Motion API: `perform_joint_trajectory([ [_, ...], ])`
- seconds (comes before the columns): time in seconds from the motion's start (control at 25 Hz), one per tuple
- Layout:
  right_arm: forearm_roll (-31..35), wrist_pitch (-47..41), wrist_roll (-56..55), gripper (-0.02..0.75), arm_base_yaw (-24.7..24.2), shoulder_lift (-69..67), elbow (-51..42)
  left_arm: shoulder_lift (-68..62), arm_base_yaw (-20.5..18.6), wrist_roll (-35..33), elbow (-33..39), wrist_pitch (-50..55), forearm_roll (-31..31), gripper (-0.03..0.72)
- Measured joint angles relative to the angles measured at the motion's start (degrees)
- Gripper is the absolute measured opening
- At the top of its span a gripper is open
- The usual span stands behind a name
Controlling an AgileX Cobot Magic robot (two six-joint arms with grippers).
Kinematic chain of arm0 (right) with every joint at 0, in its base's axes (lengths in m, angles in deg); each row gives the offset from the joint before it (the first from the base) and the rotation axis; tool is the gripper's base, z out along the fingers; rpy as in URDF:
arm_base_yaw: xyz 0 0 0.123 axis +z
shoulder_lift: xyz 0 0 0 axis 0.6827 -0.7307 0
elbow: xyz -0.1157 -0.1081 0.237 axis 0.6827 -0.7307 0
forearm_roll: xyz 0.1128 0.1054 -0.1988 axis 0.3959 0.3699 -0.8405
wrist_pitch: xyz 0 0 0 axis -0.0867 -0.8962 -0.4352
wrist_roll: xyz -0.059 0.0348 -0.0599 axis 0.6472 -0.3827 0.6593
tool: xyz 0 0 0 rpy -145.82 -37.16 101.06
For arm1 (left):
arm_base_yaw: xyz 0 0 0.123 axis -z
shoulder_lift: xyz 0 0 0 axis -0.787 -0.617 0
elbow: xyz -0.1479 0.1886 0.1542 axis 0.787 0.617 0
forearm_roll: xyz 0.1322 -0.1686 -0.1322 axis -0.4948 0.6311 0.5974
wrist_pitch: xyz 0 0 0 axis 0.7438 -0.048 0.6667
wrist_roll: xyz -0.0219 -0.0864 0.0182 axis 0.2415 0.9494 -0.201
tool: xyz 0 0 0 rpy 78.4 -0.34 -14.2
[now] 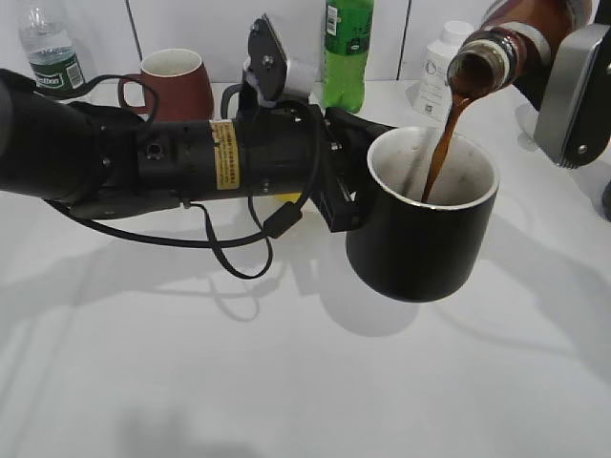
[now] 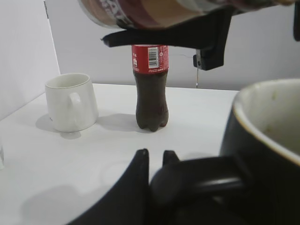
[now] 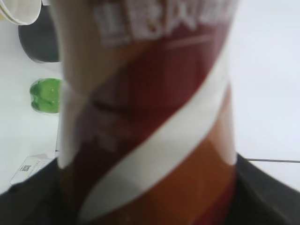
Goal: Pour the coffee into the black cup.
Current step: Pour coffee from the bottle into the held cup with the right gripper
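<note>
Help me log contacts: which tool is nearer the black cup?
Left. The left tool grips the black cup by its handle; the right tool holds the coffee bottle tilted above the rim, apart from the cup.

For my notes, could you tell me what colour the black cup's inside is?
White inside the black cup, clearest in the exterior view.

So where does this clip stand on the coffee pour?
Done: the left gripper holds the black cup by its handle, lifted off the table; the right gripper grips the tipped coffee bottle. In hand: a brown stream runs into the cup. Left: finishing the pour and righting the bottle.
</note>
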Motion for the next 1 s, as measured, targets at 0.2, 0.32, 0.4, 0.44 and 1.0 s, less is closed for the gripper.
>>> perform_joint_trajectory([
  [0.2, 0.00, 0.00, 0.11, 0.529, 0.00, 0.00, 0.00, 0.00, 0.00, 0.00, 0.00, 0.00, 0.00, 0.055],
  [0.32, 0.00, 0.00, 0.11, 0.529, 0.00, 0.00, 0.00, 0.00, 0.00, 0.00, 0.00, 0.00, -0.01, 0.055],
  [0.4, 0.00, 0.00, 0.11, 0.529, 0.00, 0.00, 0.00, 0.00, 0.00, 0.00, 0.00, 0.00, -0.06, 0.055],
  [0.44, 0.00, 0.00, 0.11, 0.529, 0.00, 0.00, 0.00, 0.00, 0.00, 0.00, 0.00, 0.00, -0.06, 0.055],
  [1.0, 0.00, 0.00, 2.27, 0.529, 0.00, 0.00, 0.00, 0.00, 0.00, 0.00, 0.00, 0.05, -0.11, 0.055],
])
